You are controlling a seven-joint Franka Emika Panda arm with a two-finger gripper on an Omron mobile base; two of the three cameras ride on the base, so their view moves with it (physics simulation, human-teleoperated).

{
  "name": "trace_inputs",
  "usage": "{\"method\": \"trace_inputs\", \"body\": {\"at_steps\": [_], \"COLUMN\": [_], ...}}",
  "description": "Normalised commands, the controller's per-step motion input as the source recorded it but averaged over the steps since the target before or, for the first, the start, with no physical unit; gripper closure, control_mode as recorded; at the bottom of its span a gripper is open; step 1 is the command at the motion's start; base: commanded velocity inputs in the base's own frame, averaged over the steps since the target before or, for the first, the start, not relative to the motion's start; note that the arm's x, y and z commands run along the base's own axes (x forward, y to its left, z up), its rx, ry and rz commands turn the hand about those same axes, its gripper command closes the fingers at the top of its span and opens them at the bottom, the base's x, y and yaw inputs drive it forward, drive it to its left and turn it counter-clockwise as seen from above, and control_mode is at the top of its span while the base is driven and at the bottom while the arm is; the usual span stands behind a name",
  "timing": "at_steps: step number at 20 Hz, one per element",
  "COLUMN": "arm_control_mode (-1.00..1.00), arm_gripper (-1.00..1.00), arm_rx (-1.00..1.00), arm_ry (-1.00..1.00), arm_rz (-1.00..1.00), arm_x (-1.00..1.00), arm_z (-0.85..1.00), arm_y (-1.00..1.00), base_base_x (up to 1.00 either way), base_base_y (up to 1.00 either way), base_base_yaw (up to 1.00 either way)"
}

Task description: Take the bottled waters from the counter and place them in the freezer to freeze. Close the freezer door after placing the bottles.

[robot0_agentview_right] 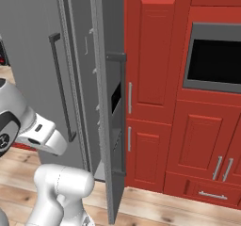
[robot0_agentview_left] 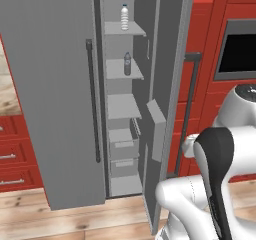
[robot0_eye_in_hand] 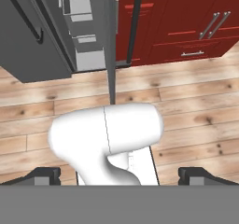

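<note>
Two bottled waters stand inside the freezer (robot0_agentview_left: 122, 106). One bottle (robot0_agentview_left: 124, 17) is on the top shelf and the other (robot0_agentview_left: 127, 64) is on the shelf below. The freezer door (robot0_agentview_left: 167, 74) of that narrow compartment is swung wide open. In the right base view this door (robot0_agentview_right: 107, 126) shows edge-on, with a dark bar handle on its outer face. My gripper (robot0_eye_in_hand: 120, 175) is open with nothing between its fingertips (robot0_eye_in_hand: 46, 174). It hangs back from the freezer, over the wooden floor. A strip of the counter (robot0_agentview_left: 6, 91) shows at the far left.
The unit's wide plain grey door (robot0_agentview_left: 50, 99) with its long bar handle (robot0_agentview_left: 92, 101) looks shut. Red tall cabinets (robot0_agentview_right: 155, 55) with a built-in oven (robot0_agentview_right: 216, 58) stand right of the open door. Red drawers (robot0_agentview_left: 15, 156) sit at the left.
</note>
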Motion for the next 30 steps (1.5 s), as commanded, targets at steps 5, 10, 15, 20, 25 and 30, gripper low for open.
{"method": "trace_inputs", "body": {"at_steps": [5, 10, 15, 20, 25, 30], "arm_control_mode": [1.0, -1.0, -1.0, -1.0, -1.0, -1.0], "arm_gripper": [-1.0, -1.0, -1.0, -1.0, -1.0, -1.0], "arm_rx": [0.0, 0.05, 0.31, 0.23, 0.13, 0.01], "arm_ry": [0.0, 0.0, 0.04, -0.03, -0.24, -0.3], "arm_rz": [0.0, 0.02, 0.14, 0.23, 0.28, 0.26], "arm_x": [0.0, 0.05, 0.6, 0.95, 0.73, 0.64], "arm_z": [0.0, -0.01, 0.0, -0.13, -0.31, -0.43], "arm_y": [0.0, -0.26, -1.0, -0.98, -0.43, -0.16], "base_base_x": [0.06, 0.0, 0.0, 0.0, 0.0, 0.0], "base_base_y": [0.0, 0.0, 0.0, 0.0, 0.0, 0.0], "base_base_yaw": [0.0, 0.0, 0.0, 0.0, 0.0, 0.0]}}
